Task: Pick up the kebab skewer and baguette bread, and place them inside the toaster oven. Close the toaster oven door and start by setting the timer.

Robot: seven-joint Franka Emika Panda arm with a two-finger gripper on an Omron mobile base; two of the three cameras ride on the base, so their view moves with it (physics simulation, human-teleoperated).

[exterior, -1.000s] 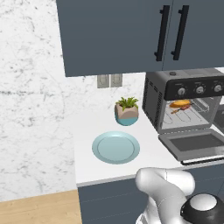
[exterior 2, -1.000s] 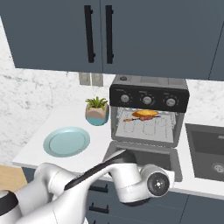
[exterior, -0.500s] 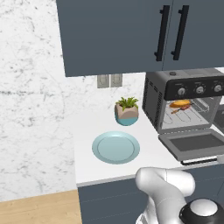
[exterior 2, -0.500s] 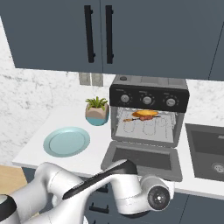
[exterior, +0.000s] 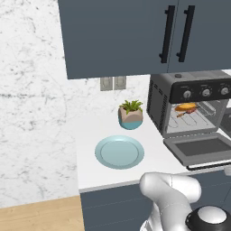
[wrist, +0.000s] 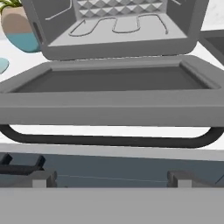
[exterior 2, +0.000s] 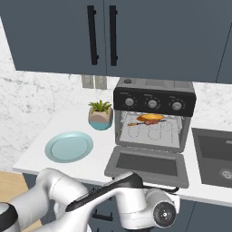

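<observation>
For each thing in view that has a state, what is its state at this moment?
toaster oven door: open, folded down flat.
toaster oven: open, food on its rack.
baguette bread: on the rack inside.
kebab skewer: on the rack, beside the bread.
plate: empty, on the counter.
upper cabinets: closed.
end effector: open, below the door handle.

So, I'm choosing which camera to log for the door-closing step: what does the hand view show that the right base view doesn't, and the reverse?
Hand view alone: the dark bar handle seen close from below the lowered toaster oven door, with the fingers low beneath it. Right base view alone: the baguette bread and kebab skewer on the rack, three knobs and the upper cabinets. Both: the open toaster oven, the potted plant and the blue plate.
</observation>
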